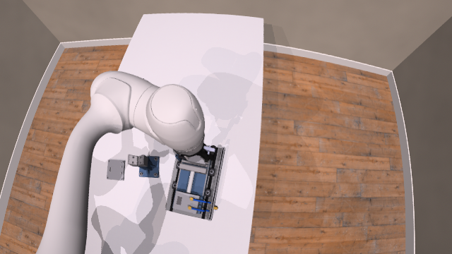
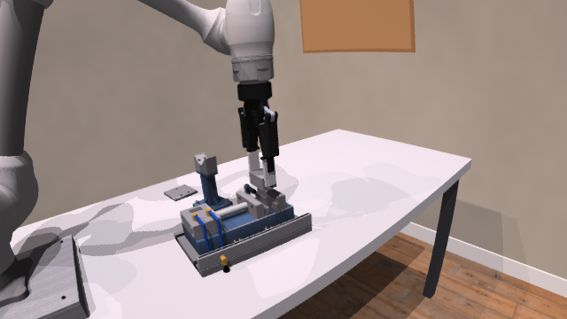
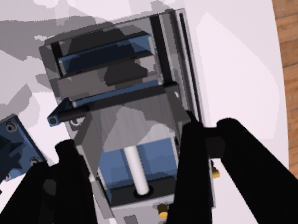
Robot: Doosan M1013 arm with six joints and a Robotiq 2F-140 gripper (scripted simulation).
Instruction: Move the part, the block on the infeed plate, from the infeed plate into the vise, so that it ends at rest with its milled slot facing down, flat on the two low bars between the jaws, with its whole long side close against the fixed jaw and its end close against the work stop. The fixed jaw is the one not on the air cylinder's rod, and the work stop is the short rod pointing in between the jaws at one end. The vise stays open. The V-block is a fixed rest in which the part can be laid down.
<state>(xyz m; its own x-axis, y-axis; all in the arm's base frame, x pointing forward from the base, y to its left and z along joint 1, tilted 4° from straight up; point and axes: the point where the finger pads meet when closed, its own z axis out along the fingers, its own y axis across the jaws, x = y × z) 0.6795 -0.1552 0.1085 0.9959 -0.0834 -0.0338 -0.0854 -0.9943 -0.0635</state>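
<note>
My gripper (image 2: 262, 170) points straight down and is shut on the part (image 2: 260, 179), a grey block that hangs just above the far end of the vise (image 2: 241, 221). The part is over the gap between the moving jaw (image 2: 249, 202) on the white cylinder rod (image 2: 230, 209) and the fixed jaw (image 2: 277, 200). In the wrist view the part (image 3: 133, 123) sits between my black fingers and covers part of the vise below. In the top view the arm hides my gripper, but the vise (image 1: 195, 183) shows. I cannot tell which way the slot faces.
The empty infeed plate (image 2: 180, 192) lies flat at the back left, and it also shows in the top view (image 1: 116, 169). The V-block (image 2: 205, 166) stands on a blue post just behind the vise. Blue hoses (image 2: 205, 230) run over the cylinder end. The robot base (image 2: 49, 279) is at the near left.
</note>
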